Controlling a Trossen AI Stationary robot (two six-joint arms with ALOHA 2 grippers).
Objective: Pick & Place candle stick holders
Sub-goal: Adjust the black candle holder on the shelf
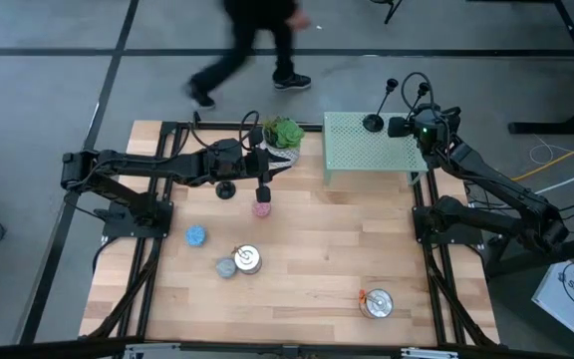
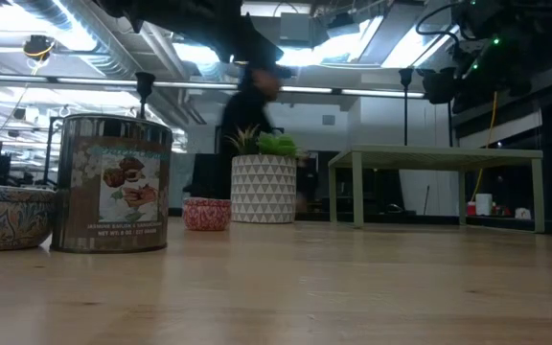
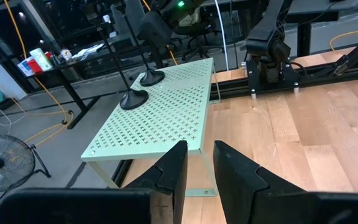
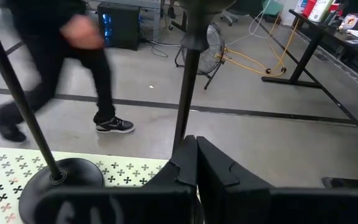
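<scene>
**A:** What's on the left side?

**B:** The left tool (image 3: 197,171) hangs over the back of the wooden surface (image 1: 317,249), facing the green perforated stand (image 1: 352,160). Its fingers are a narrow gap apart, with nothing between them. Just beside that arm, one lone candle stick holder (image 1: 226,189) stands on the wood. In the low view its stem and knob rise behind a printed tin.

**A:** And the small things around it?

**B:** A pink candle (image 1: 261,208) sits right of that holder. Nearer the front edge lie a blue candle (image 1: 195,235), then a grey candle (image 1: 226,267) touching a silver tin (image 1: 248,259). A potted plant (image 1: 282,135) stands at the back edge, between the left arm and the stand. A second silver tin (image 1: 378,302) sits well apart, towards the front right.

**A:** What about the stand itself?

**B:** It holds two holders, near each other but not touching. The free candle stick holder (image 1: 374,123) stands upright on the perforated top, with nothing gripping it. To its right is the gripped candle stick holder (image 3: 152,78), its base resting on the stand near the back right corner.

**A:** And the right arm?

**B:** The right tool (image 4: 196,148) is over that corner, its fingers drawn together around the thin stem as far as the wrist view shows.

**A:** Anyone about?

**B:** A person (image 1: 252,40) in dark clothes is on the floor beyond the surface, too blurred for more.
</scene>
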